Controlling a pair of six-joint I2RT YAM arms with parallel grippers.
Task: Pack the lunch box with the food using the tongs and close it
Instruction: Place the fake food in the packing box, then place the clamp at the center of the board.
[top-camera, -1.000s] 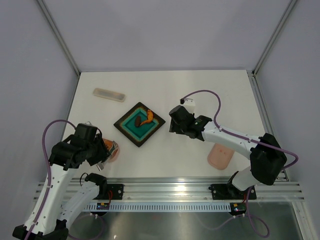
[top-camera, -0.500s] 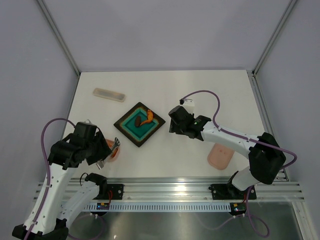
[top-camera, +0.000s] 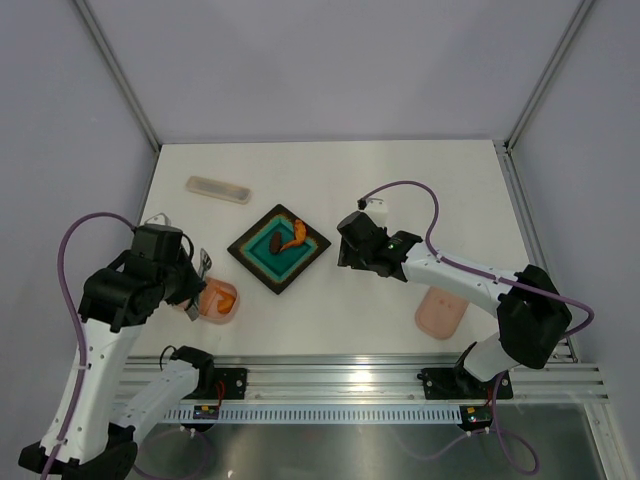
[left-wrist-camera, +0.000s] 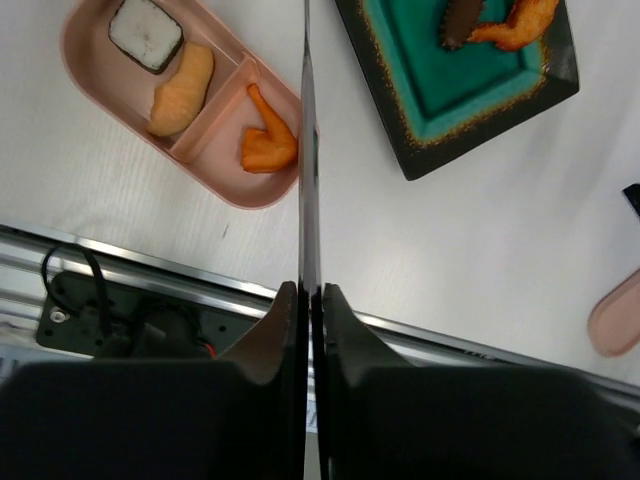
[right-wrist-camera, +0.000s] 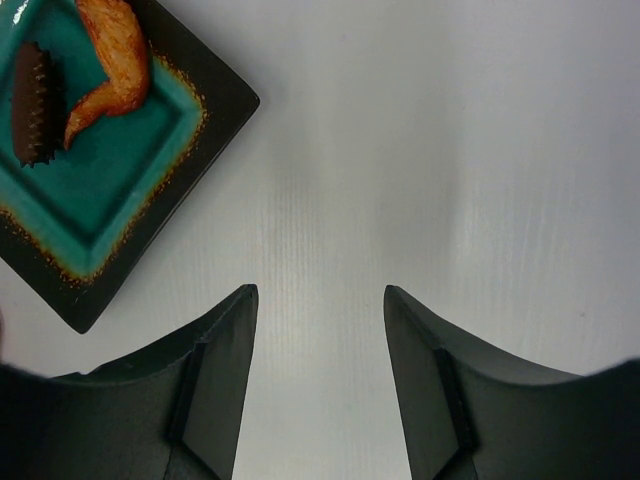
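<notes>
Wide white table (top-camera: 400, 190) under everything, folks. The left gripper (left-wrist-camera: 310, 300) was clamped right down, its fingers pressed flat against the tongs (left-wrist-camera: 308, 150). The tongs' thin silver arms were squeezed into a single edge-on line, running straight ahead from the jaws and out past the top of the wrist view. The right gripper (right-wrist-camera: 320, 295) stood open, fingers well apart, holding nothing, with only bare table showing through the gap. Biggest item on the table was the dark tray (right-wrist-camera: 222, 100) with its teal centre. It lay ahead and left of the right jaws, and ahead and right of the left jaws. Next came the pink box (left-wrist-camera: 218, 165), uncovered, ahead and left of the left jaws, its nearest rounded end just beside the line of the tongs. The lid (top-camera: 440, 312) lay well apart from it, off to the right of the left jaws and back behind the right ones. The pale case (top-camera: 218, 189) sat far ahead of the left jaws, beyond the tray. Now the small stuff! The chicken wing and the brown lump (right-wrist-camera: 30, 90) lay close together on the teal, ahead and left of the right jaws; whether they touched, I couldn't tell. In the box, a roll (left-wrist-camera: 146, 33) and a yellow piece (left-wrist-camera: 182, 77) shared the compartment farther from the tongs. An orange piece (left-wrist-camera: 268, 145) lay alone in the compartment nearer them.
</notes>
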